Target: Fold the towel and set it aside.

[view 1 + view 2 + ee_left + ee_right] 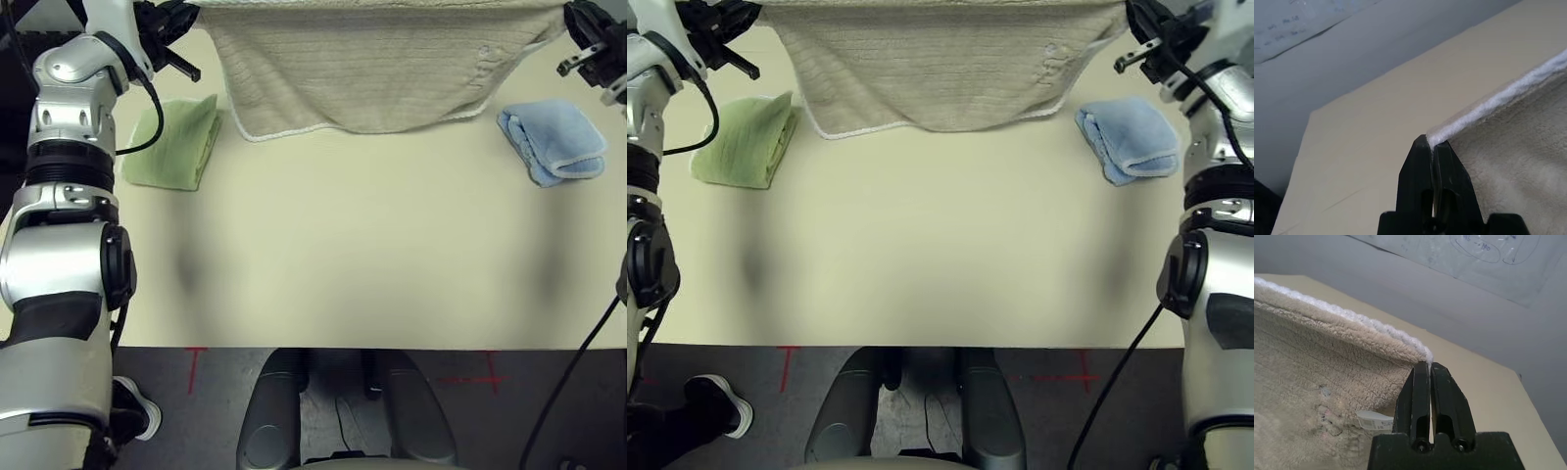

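Towel (372, 69) corners in both tools

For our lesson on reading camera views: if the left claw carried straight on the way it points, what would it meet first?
Beyond the towel corner it pinches, the left claw looks free ahead; the grey wall seems first, though depth is unclear.

Silver forearms (64, 255), black cables, black-fingered hands (1429, 369)

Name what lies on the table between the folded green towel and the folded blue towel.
In the left eye view, the hanging lower edge of the beige towel lies between the green towel and blue towel.
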`<state>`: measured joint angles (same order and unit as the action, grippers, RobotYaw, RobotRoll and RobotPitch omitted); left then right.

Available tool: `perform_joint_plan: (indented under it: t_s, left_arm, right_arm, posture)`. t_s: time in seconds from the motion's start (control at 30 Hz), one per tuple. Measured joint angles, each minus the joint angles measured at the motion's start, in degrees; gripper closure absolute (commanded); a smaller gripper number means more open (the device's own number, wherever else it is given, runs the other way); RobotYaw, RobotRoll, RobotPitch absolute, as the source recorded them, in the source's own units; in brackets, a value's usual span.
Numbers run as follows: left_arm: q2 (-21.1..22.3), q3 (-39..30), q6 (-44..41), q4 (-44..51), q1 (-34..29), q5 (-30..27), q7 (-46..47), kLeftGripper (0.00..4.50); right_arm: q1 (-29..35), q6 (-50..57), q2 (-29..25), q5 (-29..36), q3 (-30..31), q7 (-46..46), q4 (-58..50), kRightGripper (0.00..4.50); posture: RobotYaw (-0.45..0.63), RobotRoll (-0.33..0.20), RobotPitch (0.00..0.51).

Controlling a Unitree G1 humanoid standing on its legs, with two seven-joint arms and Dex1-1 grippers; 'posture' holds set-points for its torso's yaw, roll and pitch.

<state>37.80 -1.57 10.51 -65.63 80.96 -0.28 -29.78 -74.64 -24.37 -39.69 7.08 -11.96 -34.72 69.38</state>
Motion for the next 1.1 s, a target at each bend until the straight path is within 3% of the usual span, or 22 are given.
perform_joint_plan:
  t_s: [0.2, 0.37, 0.6, 0.73, 1.1]
  left_arm:
    - [-0.15, -0.71, 7.97, -3.46, 4.76, 0.61, 6.69, 4.44]
    - [-0.15, -1.55, 10.13, -4.71, 4.48, 0.24, 4.72, 4.44]
    - [1.92, -2.25, 4.3, -3.7, -1.61, -0.76, -9.84, 4.44]
    - [5.58, -1.01, -3.44, 1.69, -5.97, -0.92, -23.25, 4.44]
    - [12.19, 2.79, -17.36, 12.96, -11.86, -1.68, -43.69, 4.44]
  right_arm:
    - [-3.31, -1.5, 1.07, -0.04, -0.19, 3.61, 1.36, 4.5]
    - [-3.0, -1.89, 1.06, 0.09, -0.37, 3.84, 1.56, 4.5]
    - [2.76, 0.39, 1.02, 3.74, -2.92, -6.95, 1.42, 4.5]
    - [5.77, 4.21, -0.94, 5.06, -3.21, -15.77, 0.67, 4.5]
    - [8.07, 12.23, -4.95, 5.13, -2.44, -30.08, 0.17, 4.5]
  posture:
    - [-0.04, 0.0, 0.325]
    - [-0.04, 0.0, 0.33]
    - [-0.02, 0.0, 0.336]
    - [-0.02, 0.0, 0.335]
    - [-0.02, 0.0, 0.33]
